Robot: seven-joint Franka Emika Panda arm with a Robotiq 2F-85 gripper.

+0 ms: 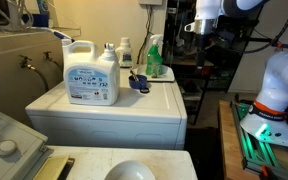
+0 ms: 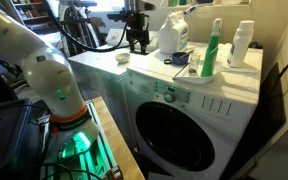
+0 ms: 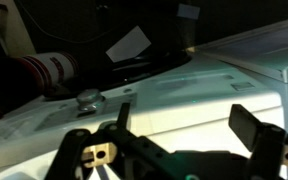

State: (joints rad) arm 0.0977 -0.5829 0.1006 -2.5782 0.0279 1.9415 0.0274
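Observation:
My gripper (image 1: 198, 38) hangs in the air beyond the edge of a white washing machine (image 1: 134, 108); it also shows in an exterior view (image 2: 137, 40) over the machine's far corner. In the wrist view the two fingers (image 3: 184, 122) are spread apart with nothing between them, and the white machine top (image 3: 184, 95) lies below. On the machine stand a large white detergent jug (image 1: 92, 75) (image 2: 172, 34), a green bottle (image 1: 154, 58) (image 2: 213, 55), a white bottle (image 2: 242, 44) and a dark blue scoop (image 1: 139, 83) (image 2: 178, 60).
A small white object (image 2: 123, 58) lies near the machine's corner below the gripper. The robot's base (image 1: 274, 90) (image 2: 49, 85) stands on a green-lit platform beside the machine. The round door (image 2: 176, 132) faces the front. Two wall taps are nearby.

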